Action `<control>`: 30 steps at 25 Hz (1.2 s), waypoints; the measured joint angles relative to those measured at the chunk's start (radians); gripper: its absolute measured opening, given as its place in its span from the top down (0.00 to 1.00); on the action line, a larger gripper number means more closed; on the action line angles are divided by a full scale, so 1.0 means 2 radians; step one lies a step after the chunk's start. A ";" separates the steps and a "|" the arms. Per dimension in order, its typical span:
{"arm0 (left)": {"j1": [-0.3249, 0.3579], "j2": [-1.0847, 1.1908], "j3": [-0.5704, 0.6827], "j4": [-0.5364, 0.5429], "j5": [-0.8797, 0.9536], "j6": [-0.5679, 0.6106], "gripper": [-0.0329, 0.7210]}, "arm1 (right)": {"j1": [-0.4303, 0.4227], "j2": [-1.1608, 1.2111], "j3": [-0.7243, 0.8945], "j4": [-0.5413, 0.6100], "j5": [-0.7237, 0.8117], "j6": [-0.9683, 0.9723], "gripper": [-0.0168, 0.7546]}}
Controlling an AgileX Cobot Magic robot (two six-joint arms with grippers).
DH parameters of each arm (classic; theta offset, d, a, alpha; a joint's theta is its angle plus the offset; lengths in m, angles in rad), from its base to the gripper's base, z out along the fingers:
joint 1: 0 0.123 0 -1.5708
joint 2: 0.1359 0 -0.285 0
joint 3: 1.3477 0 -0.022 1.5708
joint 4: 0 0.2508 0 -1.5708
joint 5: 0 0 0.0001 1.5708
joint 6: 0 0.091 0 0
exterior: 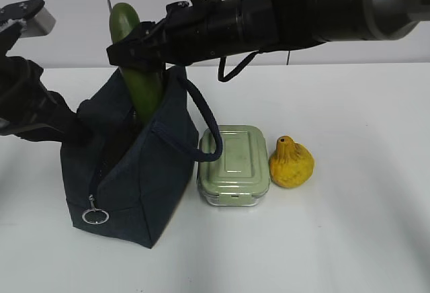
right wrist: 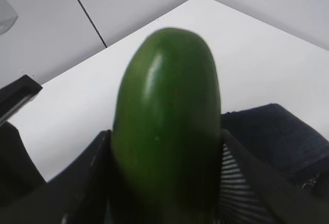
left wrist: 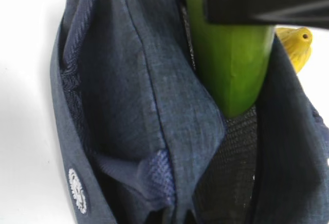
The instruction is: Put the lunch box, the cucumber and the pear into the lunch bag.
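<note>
The dark green cucumber (exterior: 138,71) stands upright with its lower end inside the open top of the navy lunch bag (exterior: 144,185). My right gripper (exterior: 136,52) reaches across from the right and is shut on the cucumber's middle; in the right wrist view the cucumber (right wrist: 167,126) sits between its black fingers (right wrist: 92,183). My left gripper (exterior: 72,123) is at the bag's left rim, with bunched fabric (left wrist: 128,80) pinched in it; its fingers are hidden. The cucumber's lower end (left wrist: 231,64) hangs over the dark opening. The lunch box (exterior: 233,162) and the pear (exterior: 291,163) lie right of the bag.
The bag's loop handle (exterior: 205,128) hangs over the lunch box's left edge. A silver ring pull (exterior: 95,216) dangles at the bag's front corner. The white table (exterior: 349,239) runs on to the right and front. The whole pear shows right of the lunch box.
</note>
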State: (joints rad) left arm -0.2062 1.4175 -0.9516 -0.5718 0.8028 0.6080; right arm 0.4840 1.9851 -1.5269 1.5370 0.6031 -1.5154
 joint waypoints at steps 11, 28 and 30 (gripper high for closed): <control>0.000 0.000 0.000 0.000 -0.001 0.000 0.96 | 0.000 0.000 0.014 -0.016 0.014 0.000 0.44; 0.000 0.000 0.000 0.000 -0.001 0.000 0.96 | -0.005 -0.002 0.014 -0.035 0.020 0.000 0.29; 0.000 0.000 0.000 0.000 -0.001 0.000 0.96 | -0.010 -0.009 0.014 -0.036 0.018 0.003 0.29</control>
State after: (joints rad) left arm -0.2062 1.4175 -0.9516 -0.5709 0.7999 0.6080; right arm 0.4649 1.9672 -1.4986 1.4642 0.6393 -1.5091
